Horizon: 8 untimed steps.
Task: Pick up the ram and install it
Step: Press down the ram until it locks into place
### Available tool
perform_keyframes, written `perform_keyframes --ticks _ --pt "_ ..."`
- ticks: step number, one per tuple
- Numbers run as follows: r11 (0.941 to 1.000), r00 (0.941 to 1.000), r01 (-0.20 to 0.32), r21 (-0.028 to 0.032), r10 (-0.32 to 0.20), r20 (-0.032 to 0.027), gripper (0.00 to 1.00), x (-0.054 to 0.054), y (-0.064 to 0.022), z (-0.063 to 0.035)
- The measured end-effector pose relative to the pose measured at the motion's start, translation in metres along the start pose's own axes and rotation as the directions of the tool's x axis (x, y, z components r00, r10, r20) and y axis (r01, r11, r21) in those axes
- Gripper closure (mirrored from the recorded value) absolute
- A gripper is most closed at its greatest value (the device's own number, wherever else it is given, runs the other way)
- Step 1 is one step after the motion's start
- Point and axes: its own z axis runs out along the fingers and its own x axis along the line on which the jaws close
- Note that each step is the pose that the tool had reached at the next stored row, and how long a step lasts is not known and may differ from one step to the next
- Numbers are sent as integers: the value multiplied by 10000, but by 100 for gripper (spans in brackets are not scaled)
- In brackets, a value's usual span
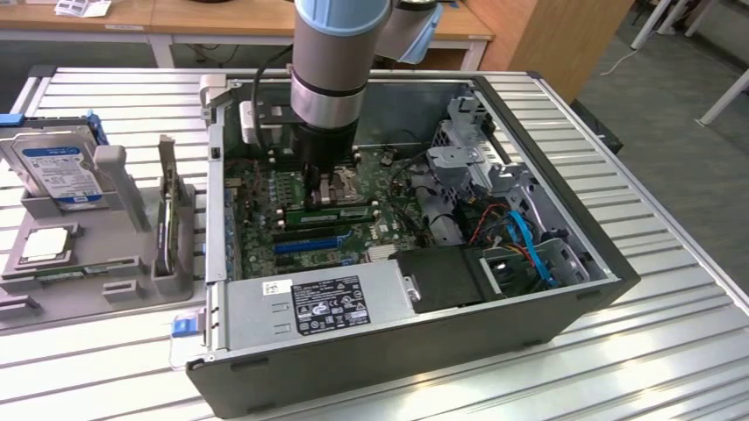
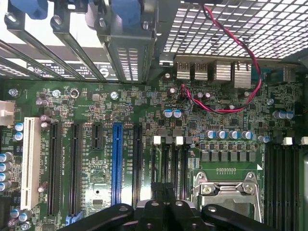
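Inside the open computer case (image 1: pixel 562 303), the ram (image 1: pixel 333 213) is a long thin green stick. It stands on edge along the black memory slots (image 2: pixel 175 161), between the blue expansion slot (image 2: pixel 116 163) and the CPU socket (image 2: pixel 226 192). My gripper (image 1: pixel 318 180) reaches down into the case directly over the stick. In the wrist view my gripper (image 2: pixel 163 192) is shut, its two dark fingers pressed together above those slots. Whether the fingertips touch or pinch the stick is hidden under them.
A grey tray (image 1: pixel 35 307) on the exterior view's left carries a blue-labelled hard drive (image 1: pixel 59 167), a thin dark board (image 1: pixel 170 206) standing on edge and a CPU chip (image 1: pixel 41 246). The power supply (image 1: pixel 316 303), drive cage (image 1: pixel 468 149) and red and blue cables (image 1: pixel 527 241) crowd the case.
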Motion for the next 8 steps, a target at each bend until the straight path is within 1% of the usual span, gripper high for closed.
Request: perform_keyframes --ticks 8 --pt "10000 10000 0 0 0 -1 90 2 -1 20"
